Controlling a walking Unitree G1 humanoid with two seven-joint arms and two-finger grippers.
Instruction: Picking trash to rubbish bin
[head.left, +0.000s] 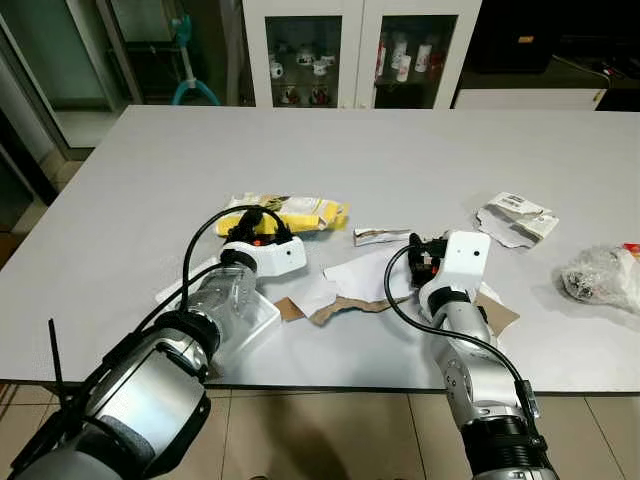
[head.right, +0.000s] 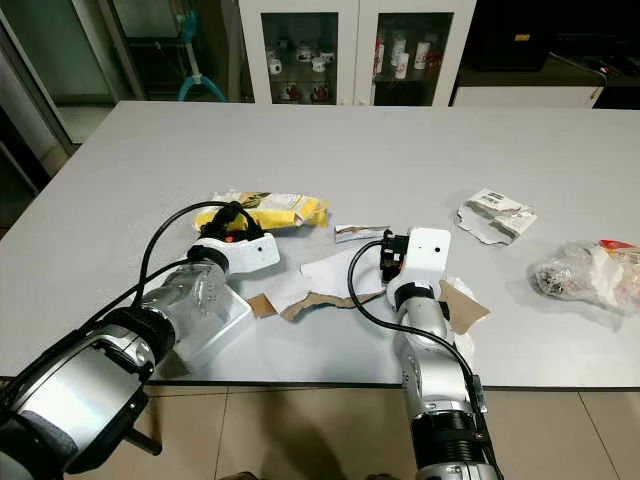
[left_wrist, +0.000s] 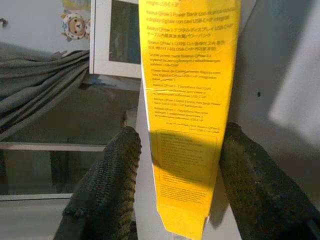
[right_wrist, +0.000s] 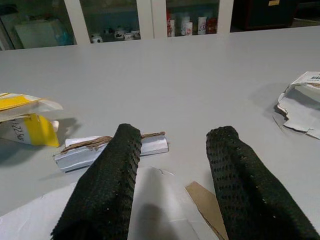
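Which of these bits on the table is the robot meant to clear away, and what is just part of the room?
Trash to pick:
yellow packet, between the left gripper fingers
torn card strip, ahead of the open right gripper
torn white box
crumpled plastic bag

Just there:
table
glass cabinet

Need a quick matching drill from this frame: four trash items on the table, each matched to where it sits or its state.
1 yellow package
2 clear plastic wrapper
3 torn white box
4 brown cardboard scrap

a between the two arms
b far right table edge
c between the left end effector fingers
d beyond the right arm, to its right

1-c, 2-b, 3-d, 4-a
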